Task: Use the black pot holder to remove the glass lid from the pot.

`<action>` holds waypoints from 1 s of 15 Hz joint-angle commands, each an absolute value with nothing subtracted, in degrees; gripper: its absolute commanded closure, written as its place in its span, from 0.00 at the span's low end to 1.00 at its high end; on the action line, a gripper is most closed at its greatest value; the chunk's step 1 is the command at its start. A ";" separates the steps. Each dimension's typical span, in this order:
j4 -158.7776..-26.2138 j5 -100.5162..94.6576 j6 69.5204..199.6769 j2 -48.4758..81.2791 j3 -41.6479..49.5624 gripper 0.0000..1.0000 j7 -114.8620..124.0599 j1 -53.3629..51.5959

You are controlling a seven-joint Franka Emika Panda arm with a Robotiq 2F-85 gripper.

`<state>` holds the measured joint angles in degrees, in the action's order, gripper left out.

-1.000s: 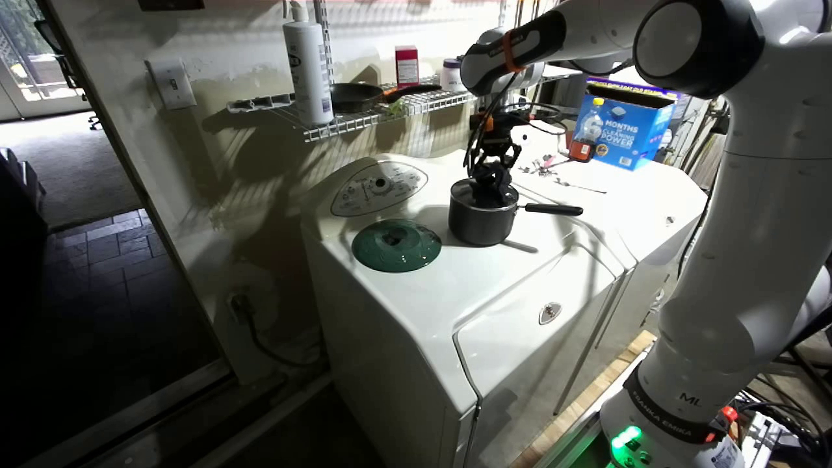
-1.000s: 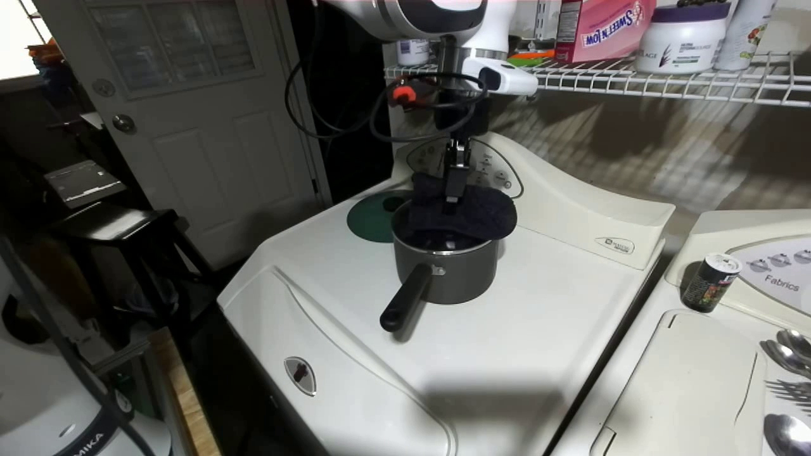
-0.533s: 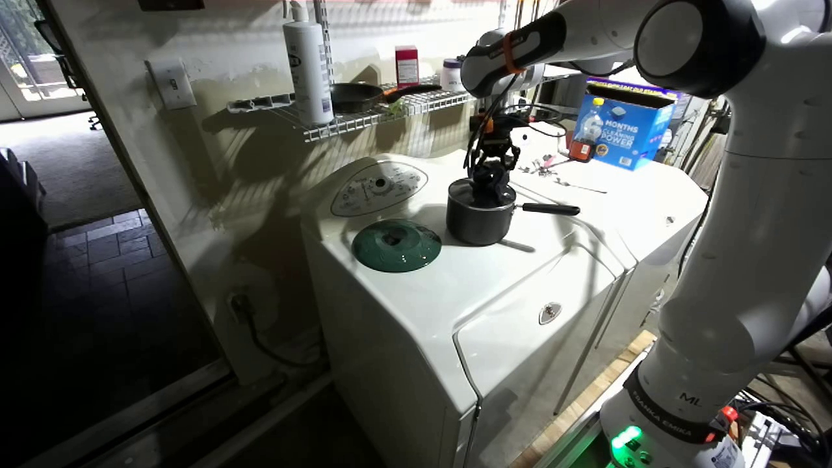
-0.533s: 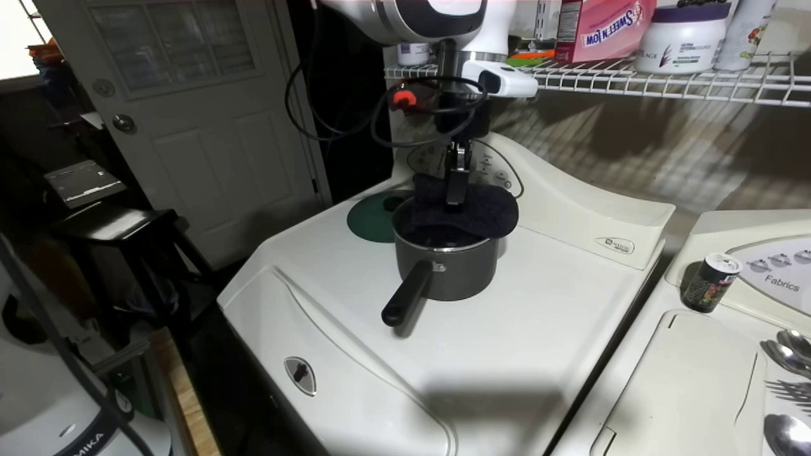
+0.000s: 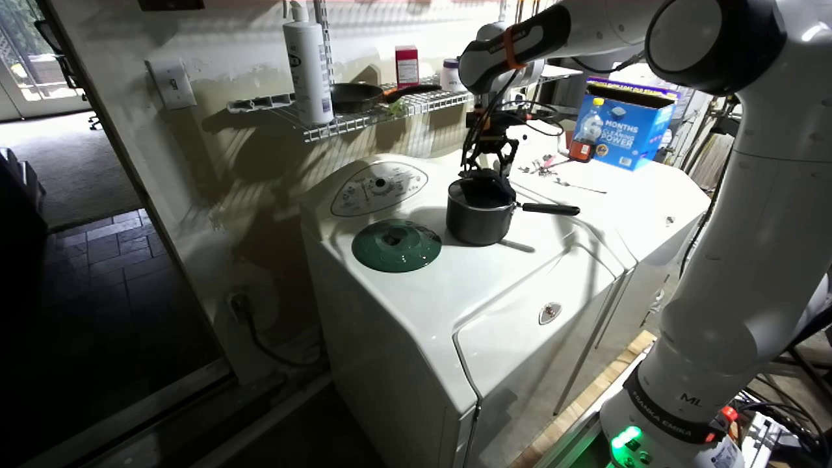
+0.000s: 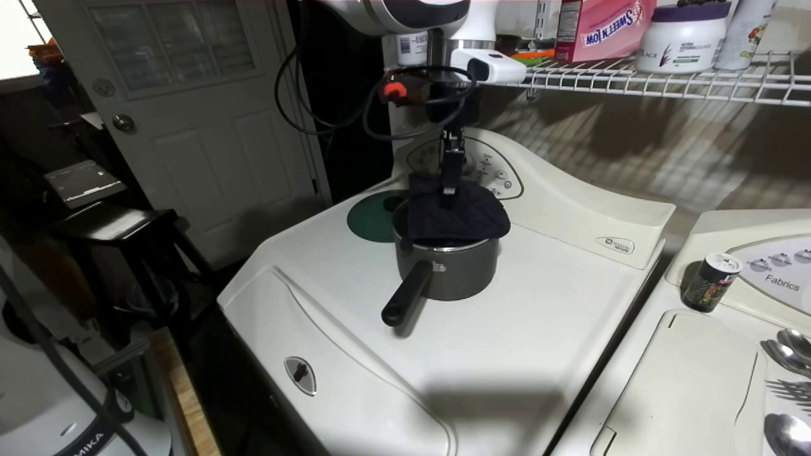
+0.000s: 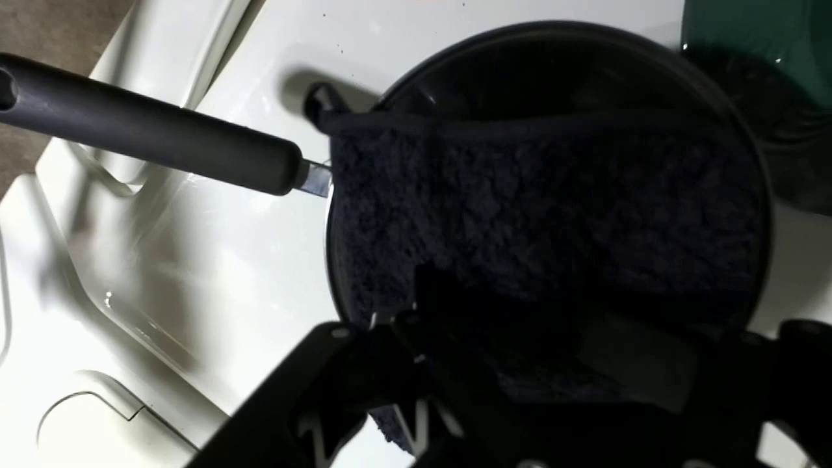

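White tabletop (image 6: 551, 304), the pot (image 6: 450, 275) right of the green disc (image 5: 404, 255), the glass lid (image 7: 559, 78) mostly under the black pot holder (image 6: 469, 218).
The tool (image 5: 485, 173) is spread over the cloth, a gap plain in an exterior view; the wrist view best bares the lid, a dark crescent. Covering seems the step in hand; next likely calls for pinching the lid through the fabric, then lifting.

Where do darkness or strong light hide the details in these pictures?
Wrist view: the lower part of the black pot holder sinks into blackness; in an exterior view: the floor at lower left is nearly black, and the appliance top washes out near the blue box.
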<state>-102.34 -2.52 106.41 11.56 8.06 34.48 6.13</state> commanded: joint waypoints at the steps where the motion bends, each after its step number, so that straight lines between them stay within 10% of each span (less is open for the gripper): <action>1: -106.34 -1.48 108.77 8.70 7.69 0.13 34.34 5.15; 11: -108.29 -2.37 111.48 9.17 7.41 0.00 34.85 4.42; 12: -108.18 -2.49 111.48 9.30 7.41 0.25 34.92 4.38; 15: -108.19 -2.69 112.10 9.41 7.38 0.41 35.05 4.25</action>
